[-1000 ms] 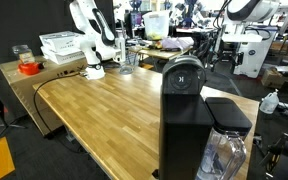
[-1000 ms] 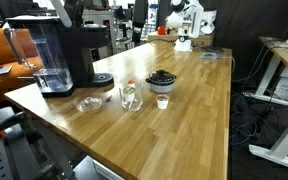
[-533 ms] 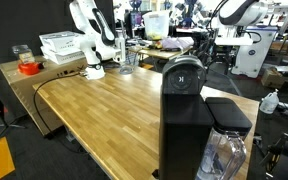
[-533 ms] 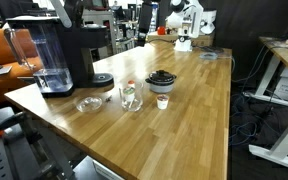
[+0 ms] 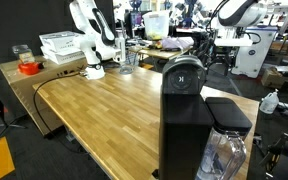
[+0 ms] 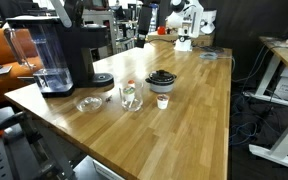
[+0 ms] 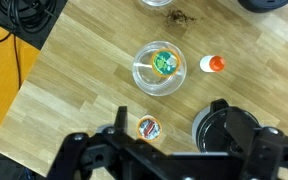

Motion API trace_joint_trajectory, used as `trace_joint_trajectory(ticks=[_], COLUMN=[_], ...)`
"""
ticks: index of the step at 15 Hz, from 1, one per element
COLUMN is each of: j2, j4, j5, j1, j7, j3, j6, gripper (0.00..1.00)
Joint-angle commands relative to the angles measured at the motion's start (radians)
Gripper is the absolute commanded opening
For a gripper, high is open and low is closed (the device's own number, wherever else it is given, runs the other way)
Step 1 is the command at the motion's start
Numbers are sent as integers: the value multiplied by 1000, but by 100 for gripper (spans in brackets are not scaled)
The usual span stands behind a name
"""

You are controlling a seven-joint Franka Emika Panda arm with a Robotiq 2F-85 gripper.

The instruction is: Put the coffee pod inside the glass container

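In the wrist view I look straight down at the wooden table from some height. The coffee pod, orange-rimmed with a patterned foil top, stands just beyond my gripper. The clear round glass container stands further off, with something green showing in it. My gripper is open and empty, its dark fingers spread wide well above the pod. In an exterior view the glass container and the pod stand side by side. The gripper itself shows in one exterior view.
A black round object stands right beside the pod. A small orange-and-white item sits next to the glass. A black coffee machine and a glass lid are nearby. The table edge runs along the left, with cables beyond it.
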Motion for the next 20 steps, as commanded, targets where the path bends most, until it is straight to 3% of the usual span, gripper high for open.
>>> trace_joint_trajectory(ticks=[1, 13, 15, 20], j2=[41, 279, 270, 286], j4=[29, 220, 188, 212], j5=[14, 37, 23, 23], j1=[-6, -32, -21, -23], j7=[-4, -2, -3, -2], j3=[-10, -48, -54, -54], j6=[-15, -61, -16, -38], gripper=[100, 100, 100, 100])
